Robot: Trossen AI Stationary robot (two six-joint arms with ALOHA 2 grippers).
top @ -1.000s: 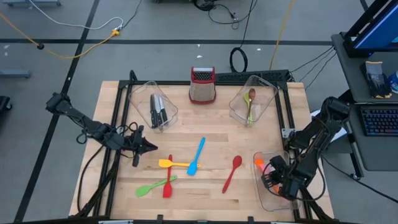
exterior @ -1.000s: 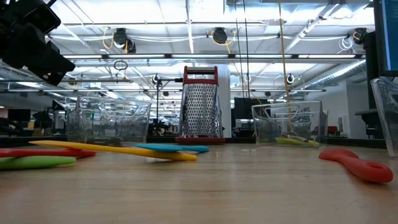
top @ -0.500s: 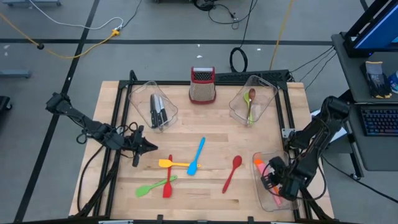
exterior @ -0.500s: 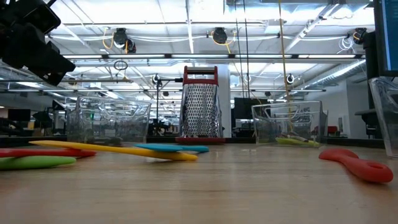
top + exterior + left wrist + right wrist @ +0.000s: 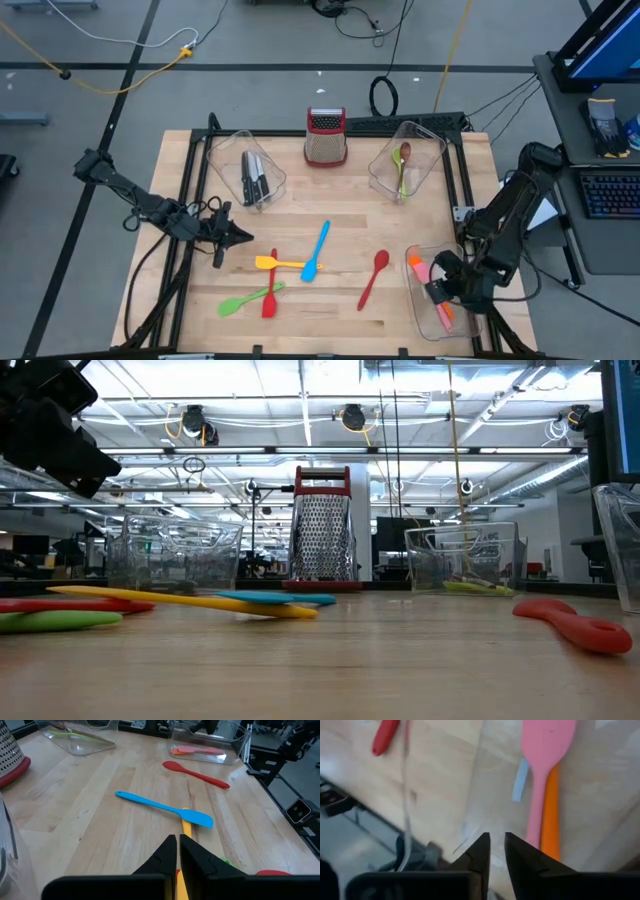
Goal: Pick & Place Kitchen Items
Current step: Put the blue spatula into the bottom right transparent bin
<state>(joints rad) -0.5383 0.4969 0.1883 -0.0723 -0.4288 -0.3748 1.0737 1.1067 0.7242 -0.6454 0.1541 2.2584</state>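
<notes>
On the table lie a blue spatula (image 5: 316, 250) (image 5: 165, 809), a yellow spatula (image 5: 278, 264) crossing under its blade, a red spoon (image 5: 374, 277) (image 5: 195, 772), a green spatula (image 5: 250, 298) and a second red utensil (image 5: 270, 285). A pink spatula (image 5: 540, 780) and an orange spatula (image 5: 550, 815) lie side by side on the floor of the near-right clear bin (image 5: 422, 318). My right gripper (image 5: 440, 292) (image 5: 496, 836) hovers over that bin, fingers narrowly open and holding nothing. My left gripper (image 5: 243, 239) (image 5: 178, 840) waits shut at the table's left, pointing at the yellow spatula.
Black-handled knives (image 5: 253, 178) lie in the far-left clear bin. Brown and green spoons (image 5: 403, 165) lie in the far-right bin. A metal box grater with a red top (image 5: 326, 136) stands at the far edge between them. Bare wood lies between the blue spatula and the grater.
My right arm has shifted a little above the near-right bin, its elbow swinging toward the far edge. More of the pink and orange spatulas now shows beside the gripper. The left arm and the utensils on the table have stayed put.
</notes>
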